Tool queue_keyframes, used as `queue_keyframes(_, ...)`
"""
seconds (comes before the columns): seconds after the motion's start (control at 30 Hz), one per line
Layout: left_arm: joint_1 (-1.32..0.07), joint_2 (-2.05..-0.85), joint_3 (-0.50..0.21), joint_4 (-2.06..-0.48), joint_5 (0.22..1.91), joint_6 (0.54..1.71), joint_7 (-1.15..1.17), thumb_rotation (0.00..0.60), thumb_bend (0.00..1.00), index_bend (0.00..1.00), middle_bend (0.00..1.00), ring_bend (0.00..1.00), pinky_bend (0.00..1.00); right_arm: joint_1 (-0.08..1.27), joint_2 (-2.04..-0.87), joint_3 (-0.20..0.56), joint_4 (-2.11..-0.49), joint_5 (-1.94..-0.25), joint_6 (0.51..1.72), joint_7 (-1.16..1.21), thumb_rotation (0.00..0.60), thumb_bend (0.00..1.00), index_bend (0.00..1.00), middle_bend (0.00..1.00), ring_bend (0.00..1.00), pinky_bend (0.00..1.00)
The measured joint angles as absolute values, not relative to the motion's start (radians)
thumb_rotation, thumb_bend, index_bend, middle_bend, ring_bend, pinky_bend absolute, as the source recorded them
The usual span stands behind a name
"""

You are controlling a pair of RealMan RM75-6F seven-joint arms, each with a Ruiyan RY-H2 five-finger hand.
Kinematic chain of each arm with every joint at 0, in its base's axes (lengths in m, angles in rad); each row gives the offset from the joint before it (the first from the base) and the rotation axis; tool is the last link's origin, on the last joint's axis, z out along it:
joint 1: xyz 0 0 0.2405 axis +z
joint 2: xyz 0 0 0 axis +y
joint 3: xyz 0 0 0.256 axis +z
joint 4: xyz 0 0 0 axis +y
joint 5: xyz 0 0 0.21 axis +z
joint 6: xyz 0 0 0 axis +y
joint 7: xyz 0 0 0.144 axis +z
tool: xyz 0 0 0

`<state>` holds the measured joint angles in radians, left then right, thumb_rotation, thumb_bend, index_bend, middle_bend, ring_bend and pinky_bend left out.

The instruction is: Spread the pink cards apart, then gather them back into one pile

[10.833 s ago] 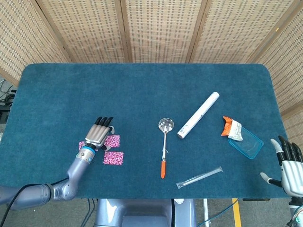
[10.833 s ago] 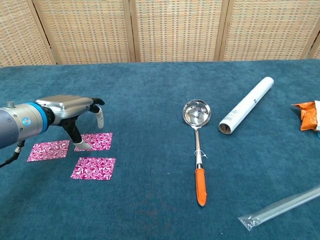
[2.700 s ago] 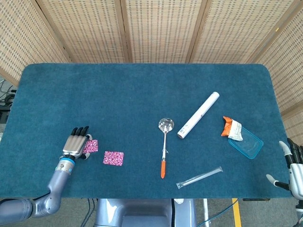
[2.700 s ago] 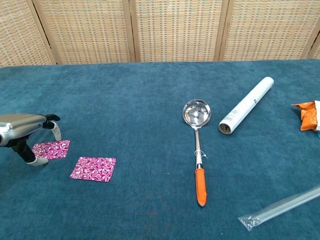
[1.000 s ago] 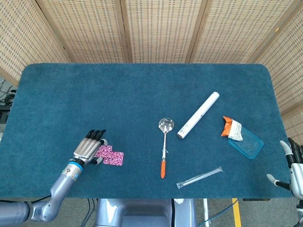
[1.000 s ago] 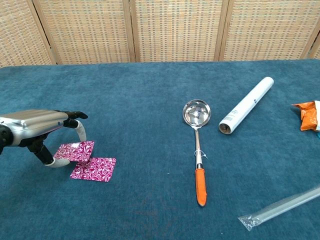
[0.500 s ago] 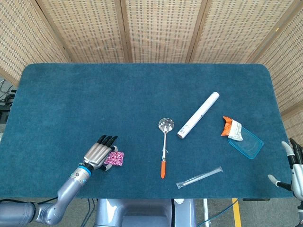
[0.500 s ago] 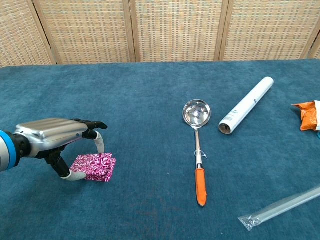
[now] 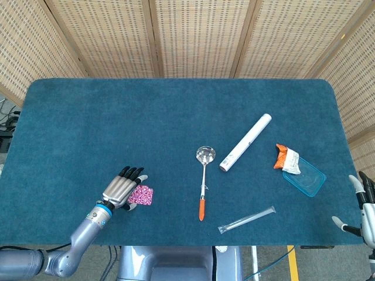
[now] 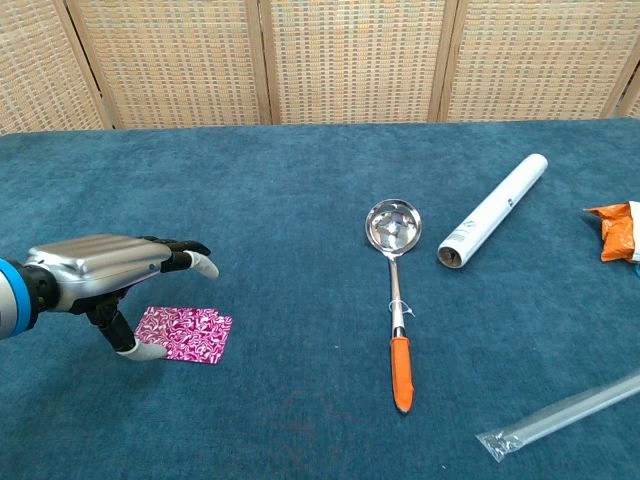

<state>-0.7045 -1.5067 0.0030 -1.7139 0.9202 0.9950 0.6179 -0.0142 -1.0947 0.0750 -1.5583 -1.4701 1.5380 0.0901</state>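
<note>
The pink patterned cards (image 10: 188, 333) lie overlapped in one small pile near the table's front left, also seen from the head view as pink cards (image 9: 143, 196). My left hand (image 10: 98, 268) hovers flat just left of and above the pile, fingers stretched out and apart, holding nothing. Its thumb tip rests on the cloth by the pile's left corner. In the head view the left hand (image 9: 122, 187) covers the pile's left edge. My right hand (image 9: 365, 213) shows only at the frame's lower right, off the table, fingers apart.
A steel ladle with an orange handle (image 10: 394, 292) lies mid-table. A white tube (image 10: 495, 210) lies right of it, an orange packet (image 9: 286, 158) and a blue tray (image 9: 305, 177) further right. A clear wrapped stick (image 9: 246, 219) lies near the front edge.
The left hand slid the two left cards rightward onto the other card, closing the gap. In the last half second its fingers lifted off the pile and drew slightly left.
</note>
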Motion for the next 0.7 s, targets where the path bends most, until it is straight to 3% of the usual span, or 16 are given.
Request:
queue_keyframes(0.23, -0.644, -1.461, 0.017, -1.735, 1.052, 1.083, 0.523, 0.566, 0.25, 0.10, 0.00, 0.00, 0.00, -0.010, -1.092, 0.076, -1.561, -1.472, 1.532, 0.089, 0.600, 0.00, 0.05, 0.01, 0.00, 0.00)
queue_keyframes(0.7, -0.348, -1.246, 0.133, -1.760, 1.417, 1.478, 0.255, 0.566, 0.25, 0.10, 0.00, 0.00, 0.00, 0.027, -1.097, 0.064, -1.554, -1.534, 1.509, 0.078, 0.600, 0.00, 0.09, 0.04, 0.00, 0.00)
